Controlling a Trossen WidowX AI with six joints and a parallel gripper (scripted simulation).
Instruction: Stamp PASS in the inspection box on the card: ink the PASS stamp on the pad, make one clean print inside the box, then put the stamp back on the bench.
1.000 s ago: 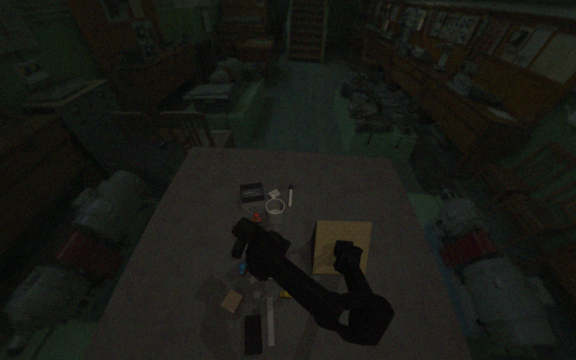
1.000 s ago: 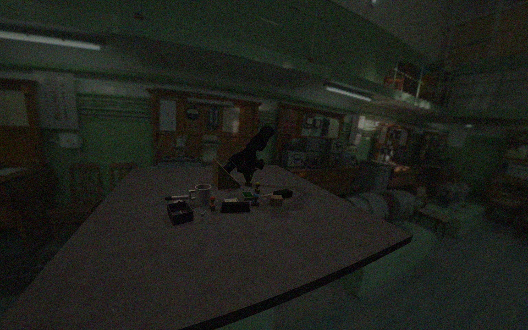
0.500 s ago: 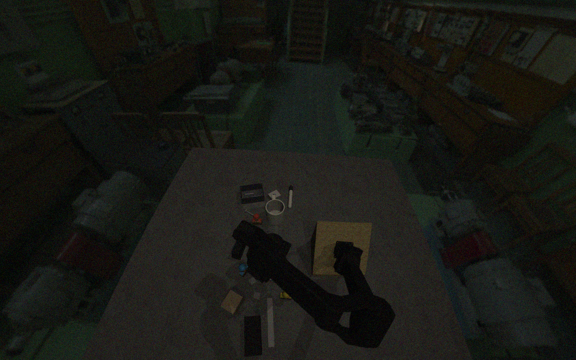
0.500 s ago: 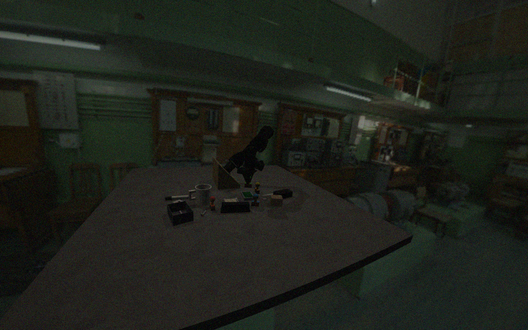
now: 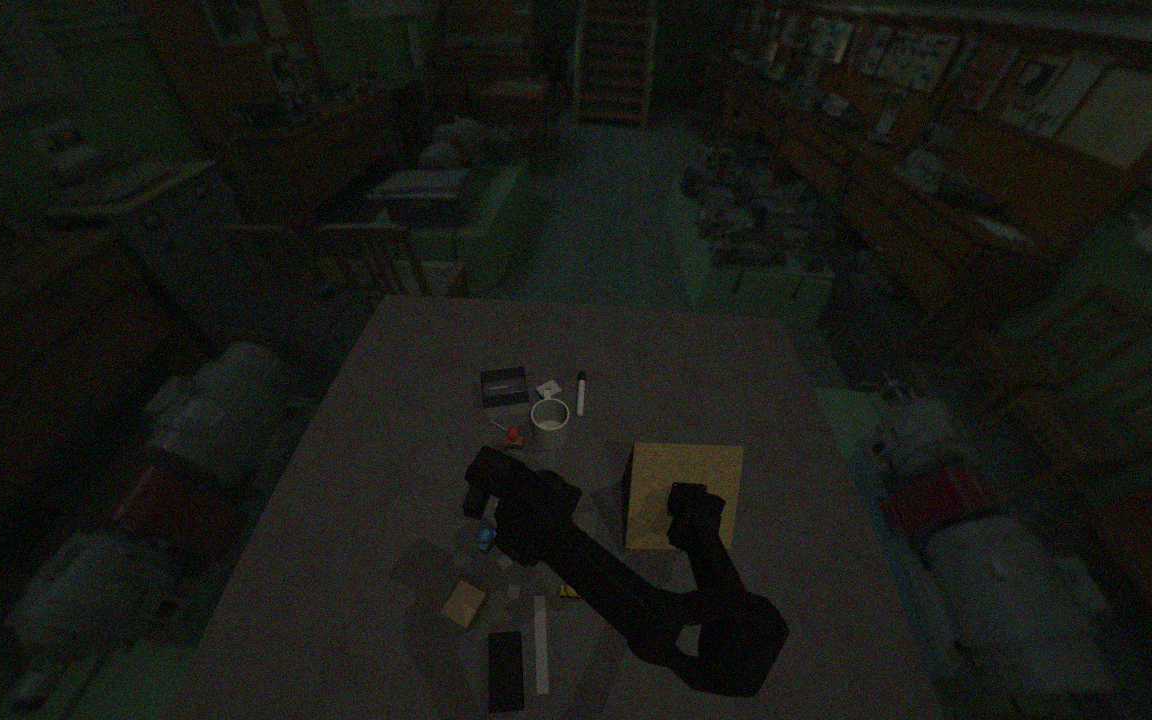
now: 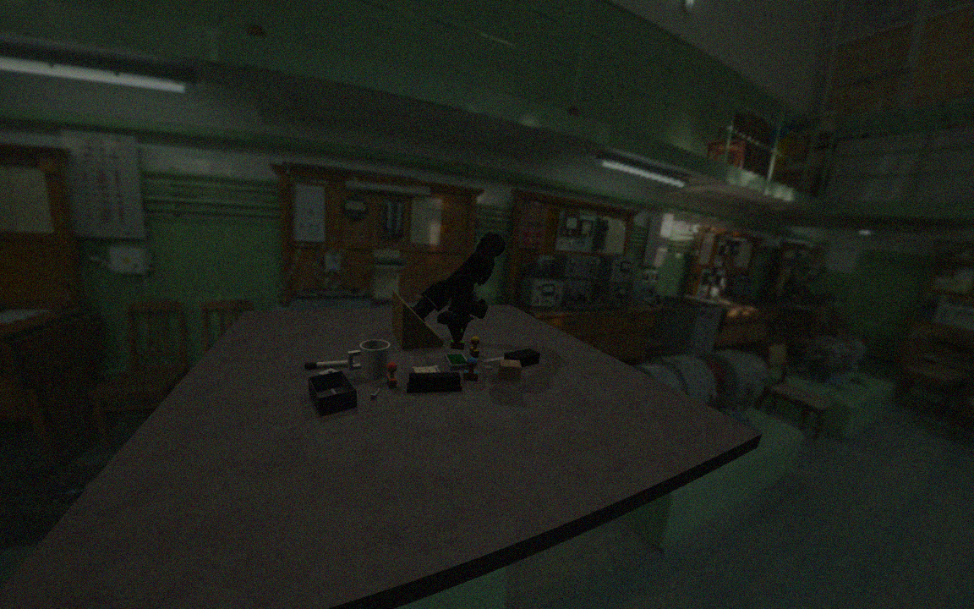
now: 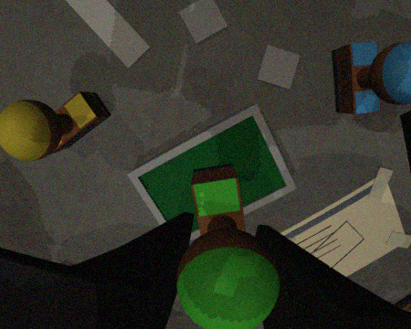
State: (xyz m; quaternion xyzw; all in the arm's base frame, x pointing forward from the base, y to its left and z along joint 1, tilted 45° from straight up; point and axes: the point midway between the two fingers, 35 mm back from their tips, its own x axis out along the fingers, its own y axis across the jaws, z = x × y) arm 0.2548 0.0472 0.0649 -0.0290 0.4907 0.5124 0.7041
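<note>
My gripper (image 7: 224,229) (image 6: 457,337) is shut on a green-topped stamp (image 7: 228,285) with a brown body, held above the bench. In the wrist view the stamp's foot overlaps the green ink pad (image 7: 265,146) (image 6: 456,359), which has a pale rim; the height between them is unclear. The cream card (image 7: 379,233) (image 6: 425,370) lies at lower right in the wrist view, with a blue band and a box outline partly hidden by the right finger. No print shows in the visible part. The stamp's lettering and face are hidden.
A blue stamp (image 7: 404,73) (image 5: 486,537), yellow stamp (image 7: 25,130) (image 6: 473,346) and red stamp (image 5: 513,437) stand around. A black block (image 6: 434,381) stands beside the card. A mug (image 5: 550,433), wedge (image 5: 687,461), black tray (image 6: 331,395), tan block (image 5: 464,604) and pale strip (image 5: 541,644) are also there.
</note>
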